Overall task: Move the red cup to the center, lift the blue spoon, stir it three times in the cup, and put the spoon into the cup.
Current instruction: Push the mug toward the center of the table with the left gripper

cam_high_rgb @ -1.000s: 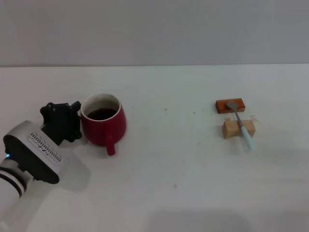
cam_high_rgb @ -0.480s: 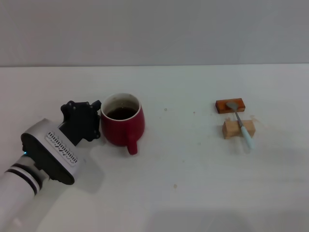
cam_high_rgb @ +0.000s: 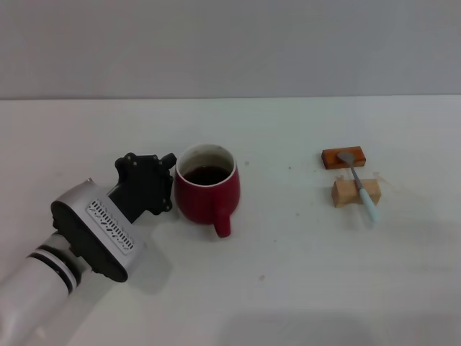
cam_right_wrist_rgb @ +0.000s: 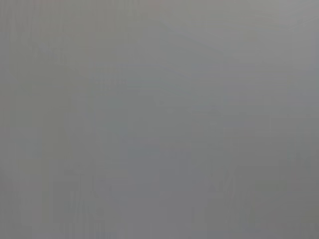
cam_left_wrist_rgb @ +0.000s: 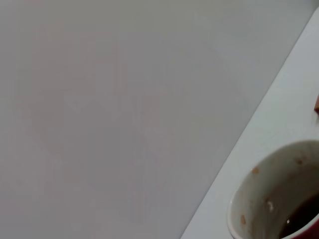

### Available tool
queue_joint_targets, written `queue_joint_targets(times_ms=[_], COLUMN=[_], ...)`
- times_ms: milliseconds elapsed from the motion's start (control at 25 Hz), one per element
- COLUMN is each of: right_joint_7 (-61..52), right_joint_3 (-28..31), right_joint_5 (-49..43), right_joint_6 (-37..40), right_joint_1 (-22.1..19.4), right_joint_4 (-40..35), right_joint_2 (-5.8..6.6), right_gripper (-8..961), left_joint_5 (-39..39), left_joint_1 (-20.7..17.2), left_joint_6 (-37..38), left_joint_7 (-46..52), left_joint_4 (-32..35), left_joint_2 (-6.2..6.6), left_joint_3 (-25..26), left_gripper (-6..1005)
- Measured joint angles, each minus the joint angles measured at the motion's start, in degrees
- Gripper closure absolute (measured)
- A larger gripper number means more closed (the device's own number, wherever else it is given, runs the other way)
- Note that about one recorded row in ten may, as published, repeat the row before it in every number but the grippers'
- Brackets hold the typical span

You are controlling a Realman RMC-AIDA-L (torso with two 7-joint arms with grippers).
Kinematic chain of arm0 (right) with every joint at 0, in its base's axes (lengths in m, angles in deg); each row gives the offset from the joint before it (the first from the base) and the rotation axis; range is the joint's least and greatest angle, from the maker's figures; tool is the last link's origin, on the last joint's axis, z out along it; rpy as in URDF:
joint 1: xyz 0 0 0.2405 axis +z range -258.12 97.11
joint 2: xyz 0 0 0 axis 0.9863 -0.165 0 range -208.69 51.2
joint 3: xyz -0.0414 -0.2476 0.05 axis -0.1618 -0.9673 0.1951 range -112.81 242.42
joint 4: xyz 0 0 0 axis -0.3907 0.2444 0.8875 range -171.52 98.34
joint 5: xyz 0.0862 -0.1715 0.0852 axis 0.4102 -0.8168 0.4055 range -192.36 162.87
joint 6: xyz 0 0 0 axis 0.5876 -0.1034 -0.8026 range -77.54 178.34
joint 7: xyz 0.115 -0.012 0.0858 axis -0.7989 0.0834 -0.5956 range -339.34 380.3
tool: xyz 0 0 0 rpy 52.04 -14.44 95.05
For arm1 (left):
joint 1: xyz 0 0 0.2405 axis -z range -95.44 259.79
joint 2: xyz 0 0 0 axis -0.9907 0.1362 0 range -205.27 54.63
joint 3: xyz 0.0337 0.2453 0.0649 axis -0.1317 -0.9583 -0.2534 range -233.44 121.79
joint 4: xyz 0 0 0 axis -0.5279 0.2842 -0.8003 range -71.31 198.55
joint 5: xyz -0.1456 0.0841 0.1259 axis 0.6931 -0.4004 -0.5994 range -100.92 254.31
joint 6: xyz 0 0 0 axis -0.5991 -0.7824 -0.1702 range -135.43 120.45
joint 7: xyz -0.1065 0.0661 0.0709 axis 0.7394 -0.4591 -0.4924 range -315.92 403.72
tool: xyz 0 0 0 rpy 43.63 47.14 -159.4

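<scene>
The red cup [cam_high_rgb: 205, 193] holds dark liquid and stands on the white table a little left of the middle, its handle pointing toward the front. My left gripper [cam_high_rgb: 164, 186] is pressed against the cup's left side. The left wrist view shows only part of the red cup's [cam_left_wrist_rgb: 279, 196] white inner rim and the liquid. At the right the blue spoon [cam_high_rgb: 361, 187] lies with its grey bowl on an orange-brown block [cam_high_rgb: 343, 156] and its pale handle across a tan wooden block [cam_high_rgb: 347, 193]. The right gripper is out of view.
The white table [cam_high_rgb: 288, 259] runs back to a grey wall. The two small blocks under the spoon are the only other objects. The right wrist view is a plain grey field.
The left arm and the red cup have slid together to the right, toward the table's middle. The spoon and blocks have stayed put.
</scene>
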Motion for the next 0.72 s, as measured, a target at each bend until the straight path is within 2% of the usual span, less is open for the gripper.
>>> queue_joint_targets(times_ms=[720], right_joint_7=[0.0], right_joint_3=[-0.61], right_joint_5=[0.0], right_joint_6=[0.0], right_joint_1=[0.2], right_joint_4=[0.04], right_joint_2=[0.01], right_gripper=[232], left_joint_5=[-0.01], left_joint_1=[0.58], left_joint_6=[-1.05], left_joint_7=[0.41], left_joint_4=[-3.92], left_joint_2=[-0.21], left_joint_3=[-3.73], left_gripper=[998])
